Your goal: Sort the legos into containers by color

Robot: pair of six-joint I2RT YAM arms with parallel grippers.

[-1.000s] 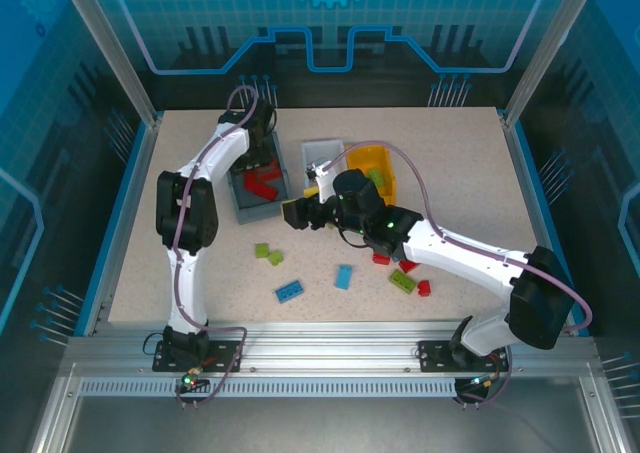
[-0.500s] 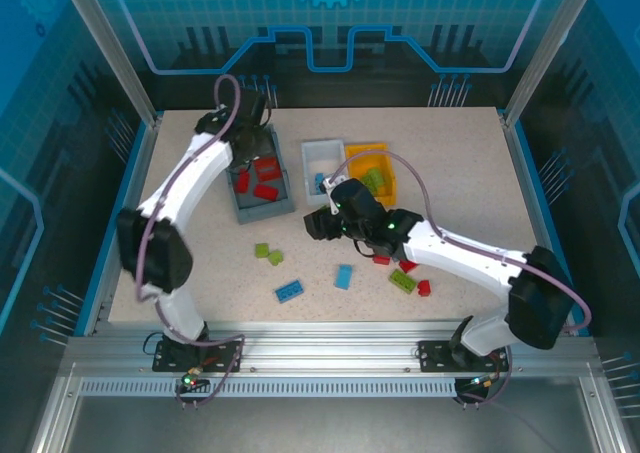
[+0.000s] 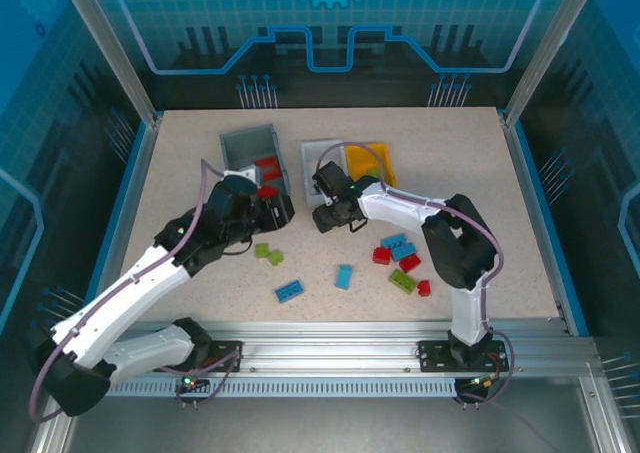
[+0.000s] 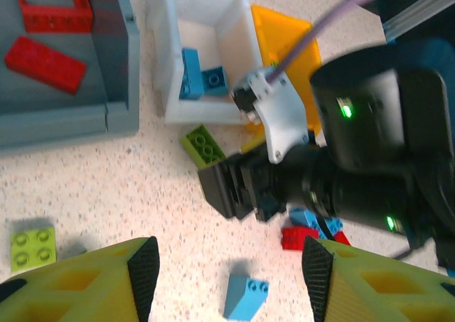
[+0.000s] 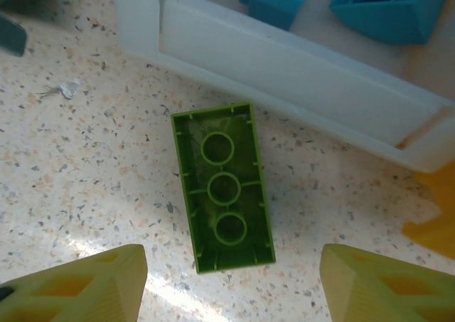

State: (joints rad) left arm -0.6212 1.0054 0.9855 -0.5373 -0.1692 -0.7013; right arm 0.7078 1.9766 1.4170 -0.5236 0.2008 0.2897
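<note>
Top view, arms: Against half a second ago, the left arm has risen and drawn back from its reach over the grey bin (image 3: pixel 240 141). It is now held high above the worktop (image 3: pixel 450 153), with the left tool (image 3: pixel 282 211) at that bin's near end. The right arm has folded its elbow inward, while the right tool (image 3: pixel 322 218) stays by the near wall of the white bin (image 3: pixel 312 148).
Top view, bins: The grey bin, white bin and yellow bin (image 3: pixel 378 163) stand in a row at the back. Red bricks (image 3: pixel 267 169) lie in the grey one.
Top view, loose legos: A lime pair (image 3: pixel 268 254) and two loose blue bricks (image 3: pixel 290 291) lie in front. To their right is a mixed cluster (image 3: pixel 405 265) of red, blue and lime pieces. Its blue piece, covered by the arm earlier, is now in plain sight.
Left wrist view, left tool: The yellow fingers stand apart with nothing between them, over bare worktop.
Left wrist view, scene: The black right tool hangs just beside an upturned lime brick (image 4: pixel 202 144), which lies just beside the white bin's near wall. Binned blue bricks (image 4: pixel 195 73) rest inside.
Right wrist view, right tool: The fingers are apart, one on either side of the upturned lime brick, and grip nothing.
Right wrist view, brick: It lies flat on the worktop with its hollow underside and three round tubes facing up.
</note>
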